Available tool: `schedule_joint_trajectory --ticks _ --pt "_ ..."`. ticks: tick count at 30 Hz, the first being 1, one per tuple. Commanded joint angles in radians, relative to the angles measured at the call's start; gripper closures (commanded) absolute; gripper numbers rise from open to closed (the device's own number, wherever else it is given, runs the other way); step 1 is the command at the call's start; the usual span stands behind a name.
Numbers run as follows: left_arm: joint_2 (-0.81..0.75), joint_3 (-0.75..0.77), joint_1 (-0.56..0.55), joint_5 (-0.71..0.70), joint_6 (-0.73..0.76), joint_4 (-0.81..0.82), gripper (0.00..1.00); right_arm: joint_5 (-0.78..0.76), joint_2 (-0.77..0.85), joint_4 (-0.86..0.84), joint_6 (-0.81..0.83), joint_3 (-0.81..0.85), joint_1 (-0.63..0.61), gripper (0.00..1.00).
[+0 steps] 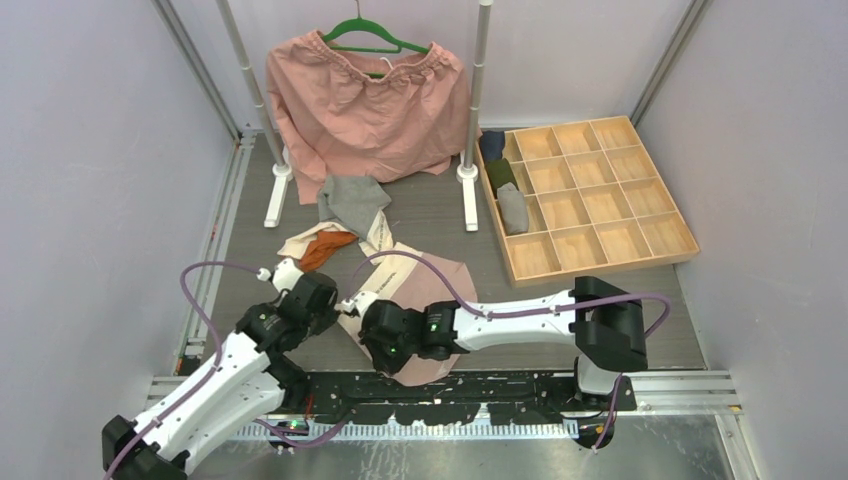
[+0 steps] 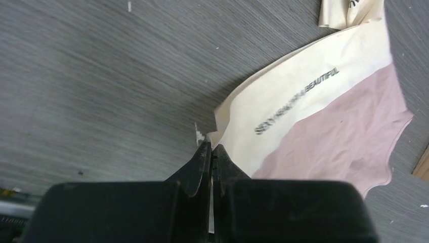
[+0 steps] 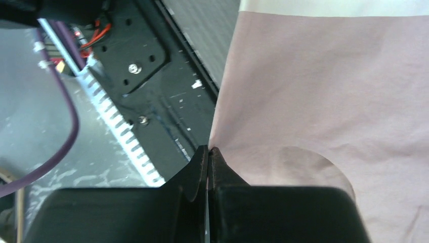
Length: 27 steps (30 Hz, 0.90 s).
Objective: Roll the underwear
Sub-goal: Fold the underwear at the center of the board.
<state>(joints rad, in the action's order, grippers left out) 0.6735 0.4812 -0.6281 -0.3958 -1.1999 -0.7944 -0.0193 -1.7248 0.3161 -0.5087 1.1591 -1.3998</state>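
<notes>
Your left gripper (image 2: pixel 211 149) is clamped tight, its jaws pressed together on the corner of the pink underwear (image 2: pixel 344 136), right where the cream waistband (image 2: pixel 298 91) ends. The band carries a line of dark printed lettering and runs up and away from the fingertips. The cloth lies on the grey table (image 2: pixel 101 76).

Your right gripper (image 3: pixel 208 150) is also closed, pinching the edge of the same pink underwear (image 3: pixel 329 91). The fabric draws to a small point at the tips, and the waistband (image 3: pixel 329 6) shows along the top of that view. Just left of the tips you see the black base plate (image 3: pixel 146 71) and a purple cable (image 3: pixel 66 131).

From above, the left gripper (image 1: pixel 335 303) and right gripper (image 1: pixel 378 345) sit close together at the near left side of the pink underwear (image 1: pixel 440 285), which is spread at the near edge of the table (image 1: pixel 650 290).

Further back lie two more pieces in a loose pile: orange underwear and grey underwear (image 1: pixel 355 200). Behind them a salmon garment (image 1: pixel 370 110) hangs on a green hanger (image 1: pixel 375 40).

To the right sits a wooden tray (image 1: pixel 600 262). Its leftmost column holds a navy roll (image 1: pixel 491 143), a dark green roll (image 1: pixel 500 175) and a grey roll (image 1: pixel 513 208).
</notes>
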Motion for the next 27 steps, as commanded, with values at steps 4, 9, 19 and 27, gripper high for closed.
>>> schedule_joint_trajectory --ticks 4,9,19,27 --pt "-0.094 0.105 0.003 -0.111 -0.102 -0.272 0.99 0.151 0.067 -0.004 -0.035 0.045 -0.020 0.99" --pt "-0.117 0.174 0.002 -0.145 -0.079 -0.347 0.99 0.160 0.097 -0.017 -0.053 0.036 -0.025 0.99" --pt "0.110 0.277 0.002 -0.132 0.034 -0.144 0.99 -0.018 0.184 0.140 -0.026 0.055 0.028 0.99" --pt "0.330 0.409 0.002 -0.163 0.108 0.011 0.99 0.044 0.286 0.230 0.036 0.037 0.208 0.99"
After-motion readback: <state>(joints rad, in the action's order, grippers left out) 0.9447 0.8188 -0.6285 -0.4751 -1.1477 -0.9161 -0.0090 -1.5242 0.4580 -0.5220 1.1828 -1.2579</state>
